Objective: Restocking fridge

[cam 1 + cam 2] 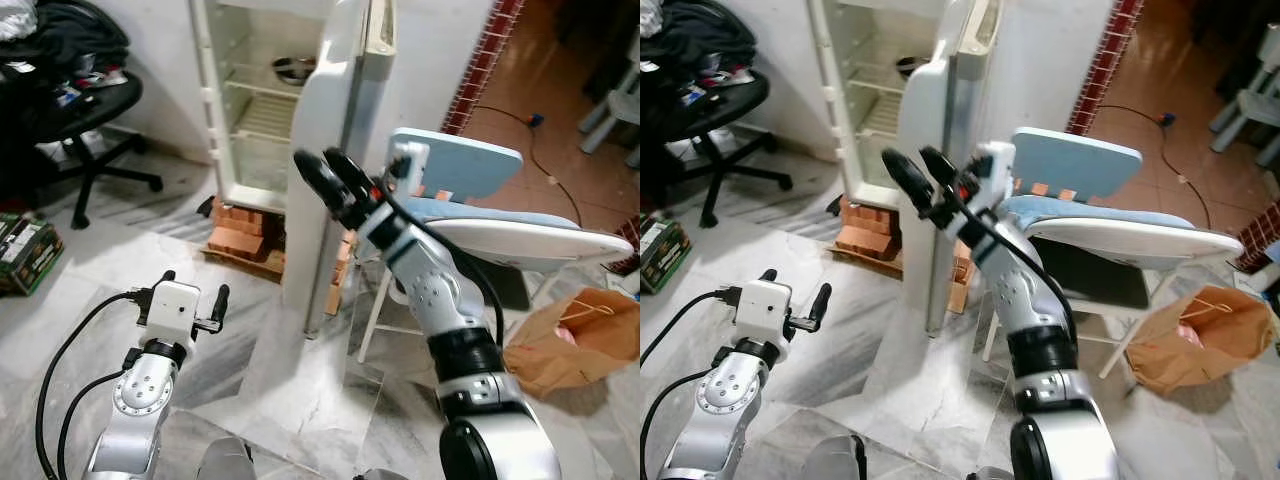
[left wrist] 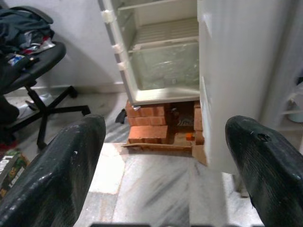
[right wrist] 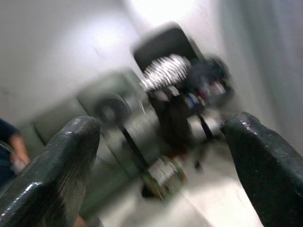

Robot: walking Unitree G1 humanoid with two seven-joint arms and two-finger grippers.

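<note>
1. Right pincer (image 1: pixel 328 168): raised, fingers parted, empty, at the fridge door (image 1: pixel 325 150) edge.
2. Left pincer (image 1: pixel 190 290): low at 8 o'clock, fingers spread wide, empty.
3. Fridge (image 1: pixel 255 100): open, at 12 o'clock, on bricks (image 1: pixel 240 235).

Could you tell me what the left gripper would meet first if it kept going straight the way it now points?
Probably the stack of red bricks under the open fridge. The left gripper, jaws open, points low along bare marble floor toward them; the exact depth is unclear.
</note>
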